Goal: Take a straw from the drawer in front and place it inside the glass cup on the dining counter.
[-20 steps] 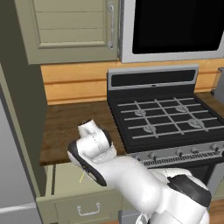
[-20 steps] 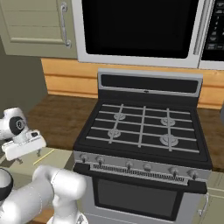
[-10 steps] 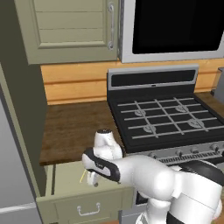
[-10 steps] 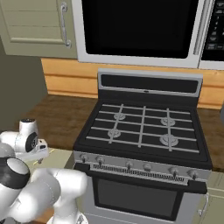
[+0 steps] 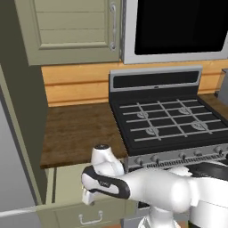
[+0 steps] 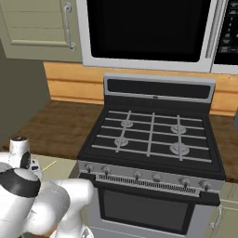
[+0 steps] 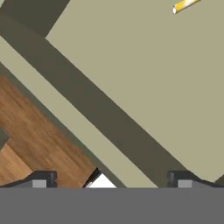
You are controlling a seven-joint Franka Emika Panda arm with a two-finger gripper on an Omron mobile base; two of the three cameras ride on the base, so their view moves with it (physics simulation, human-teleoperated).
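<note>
Gripper with fingertips spread wide and grasping nothing, poised over the open sage-green drawer; pale yellow straw on the drawer floor, well ahead of the fingertips, untouched.

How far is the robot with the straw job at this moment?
Done: the drawer already stands open under the wooden worktop. In hand: the claw hangs over the open drawer, its fingers apart with nothing between them. The straw lies on the drawer floor, apart from the claw. Left: to lower onto the straw, grip it, lift it and bring it to the glass cup.
</note>
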